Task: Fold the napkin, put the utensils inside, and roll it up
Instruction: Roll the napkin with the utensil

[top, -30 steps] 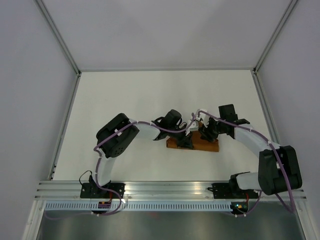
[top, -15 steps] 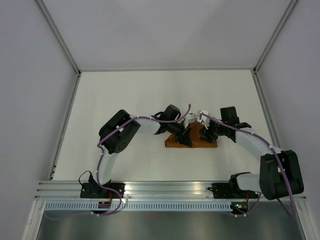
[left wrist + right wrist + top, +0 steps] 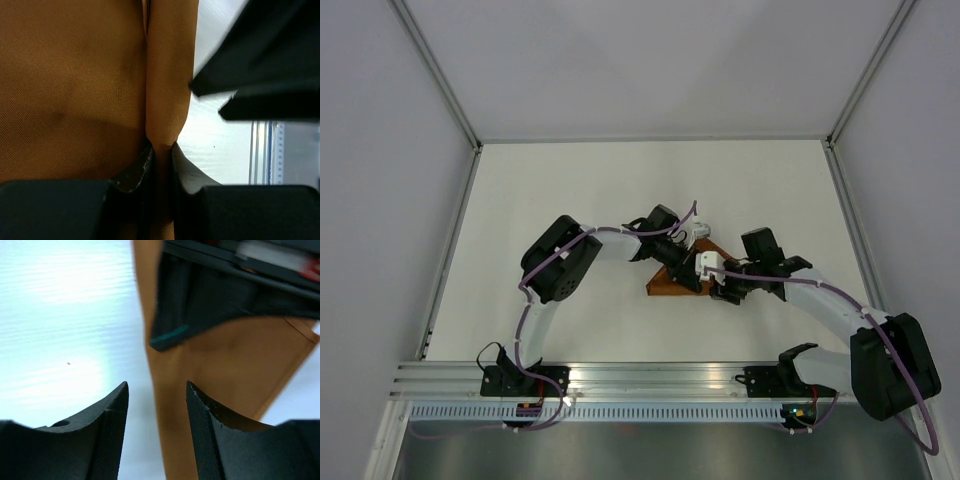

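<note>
The rust-orange napkin (image 3: 663, 286) lies on the white surface (image 3: 620, 190) a little right of its middle and somewhat closer to the near edge than to the far one. From above it shows as a rough triangle, its wide side toward the near edge and its tip pointing to the far edge, with both arms bent in over it. The left tool (image 3: 686, 276) sits on top of the cloth. In its own wrist view the left tool (image 3: 161, 150) is closed on a raised fold of the napkin (image 3: 75, 75), the two dark fingers (image 3: 140, 167) squeezing a narrow upright ridge of fabric between them, with smooth cloth spreading out to one side and bare surface on the other. The right tool (image 3: 721, 292) is at the napkin's right near corner, just beside the left one. Its wrist view shows the right tool (image 3: 157, 390) with its fingers (image 3: 112, 415) spread apart and nothing held, white surface (image 3: 60, 315) under one finger and an edge of the napkin (image 3: 225, 365) running beneath the gap and the other.
</note>
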Controlling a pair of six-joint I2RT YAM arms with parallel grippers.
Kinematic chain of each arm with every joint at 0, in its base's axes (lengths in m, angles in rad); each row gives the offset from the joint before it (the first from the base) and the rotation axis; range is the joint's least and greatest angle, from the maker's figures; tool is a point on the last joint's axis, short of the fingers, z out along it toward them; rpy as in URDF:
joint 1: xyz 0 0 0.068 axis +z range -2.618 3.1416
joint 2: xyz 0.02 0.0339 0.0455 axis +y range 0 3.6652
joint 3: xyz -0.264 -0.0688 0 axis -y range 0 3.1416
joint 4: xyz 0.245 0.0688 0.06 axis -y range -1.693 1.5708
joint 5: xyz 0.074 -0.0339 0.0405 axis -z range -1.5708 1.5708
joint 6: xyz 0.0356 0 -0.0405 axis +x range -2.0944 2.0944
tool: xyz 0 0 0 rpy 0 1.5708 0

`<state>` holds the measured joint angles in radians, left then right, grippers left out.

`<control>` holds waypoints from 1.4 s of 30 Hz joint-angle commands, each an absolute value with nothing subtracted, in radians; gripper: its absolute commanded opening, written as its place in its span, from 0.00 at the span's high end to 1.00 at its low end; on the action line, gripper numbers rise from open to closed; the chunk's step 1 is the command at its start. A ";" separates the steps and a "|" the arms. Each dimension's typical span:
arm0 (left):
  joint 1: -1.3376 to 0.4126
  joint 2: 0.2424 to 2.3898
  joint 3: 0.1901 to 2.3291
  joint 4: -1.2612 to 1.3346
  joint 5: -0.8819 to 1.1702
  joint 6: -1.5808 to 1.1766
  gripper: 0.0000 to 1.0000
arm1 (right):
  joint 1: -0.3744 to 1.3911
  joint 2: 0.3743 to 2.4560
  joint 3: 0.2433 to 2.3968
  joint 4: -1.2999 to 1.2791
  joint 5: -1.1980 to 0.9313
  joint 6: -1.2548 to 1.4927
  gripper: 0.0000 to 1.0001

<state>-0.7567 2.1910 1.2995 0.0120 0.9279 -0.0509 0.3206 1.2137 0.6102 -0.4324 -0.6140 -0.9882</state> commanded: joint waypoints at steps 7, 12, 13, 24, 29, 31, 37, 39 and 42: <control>-0.733 2.341 1.266 -0.296 0.735 -0.074 0.98 | 0.522 1.224 0.502 -0.190 -0.445 -0.966 0.46; -0.730 2.355 1.290 -0.318 0.750 -0.075 0.98 | 0.564 1.241 0.460 -0.111 -0.362 -0.965 0.48; -0.729 2.361 1.292 -0.322 0.753 -0.075 0.98 | 0.569 1.243 0.451 -0.086 -0.339 -0.965 0.48; -0.716 2.387 1.305 -0.353 0.781 -0.078 0.98 | 0.586 1.186 0.403 -0.014 -0.304 -0.962 0.45; -0.716 2.393 1.305 -0.360 0.782 -0.078 0.98 | 0.588 1.163 0.400 -0.006 -0.311 -0.962 0.44; -0.718 2.396 1.305 -0.360 0.782 -0.080 0.98 | 0.589 1.158 0.402 -0.008 -0.310 -0.959 0.44; -0.715 2.401 1.310 -0.365 0.784 -0.080 0.98 | 0.589 1.127 0.422 -0.011 -0.313 -0.956 0.44; -0.715 2.401 1.310 -0.365 0.784 -0.080 0.98 | 0.589 1.146 0.442 -0.031 -0.321 -0.953 0.44; -0.716 2.399 1.310 -0.364 0.784 -0.078 0.98 | 0.589 1.186 0.460 -0.037 -0.321 -0.969 0.44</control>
